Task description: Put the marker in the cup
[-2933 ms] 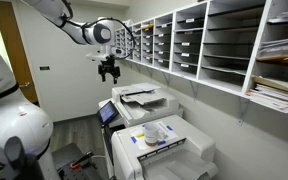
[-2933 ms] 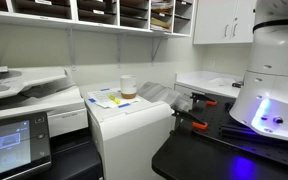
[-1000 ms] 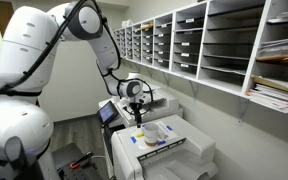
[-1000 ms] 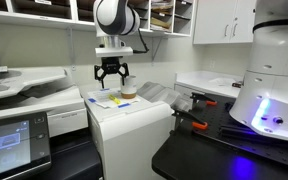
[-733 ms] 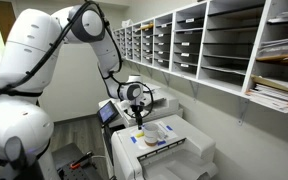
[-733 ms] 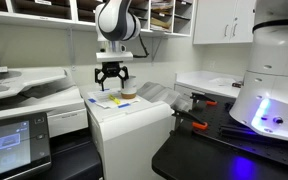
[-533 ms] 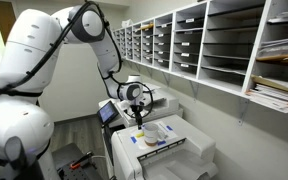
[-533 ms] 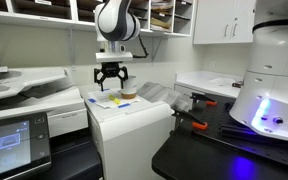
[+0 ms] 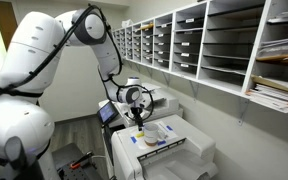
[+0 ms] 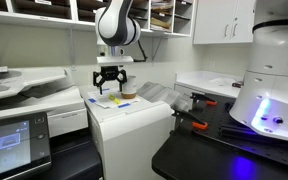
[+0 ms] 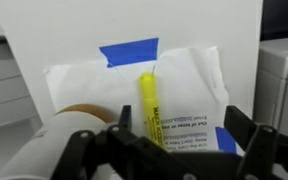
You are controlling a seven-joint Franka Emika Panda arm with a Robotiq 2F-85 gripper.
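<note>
Hovering claw [image 10: 108, 82], spread, over marker [image 11: 149, 106]

A long bank of pale pigeonhole shelves [image 9: 214, 45] runs along the wall in an exterior view, and some slots hold paper stacks [image 9: 284, 95]. Below them stand white office printers [image 9: 174, 155] on a grey floor [image 9: 82, 128]. In an exterior view, a copier's lit touchscreen [image 10: 14, 140] glows blue, white cabinet doors [image 10: 224, 20] hang above a white counter [image 10: 194, 155], and the wall [image 10: 44, 50] is plain beige under even indoor light.
</note>
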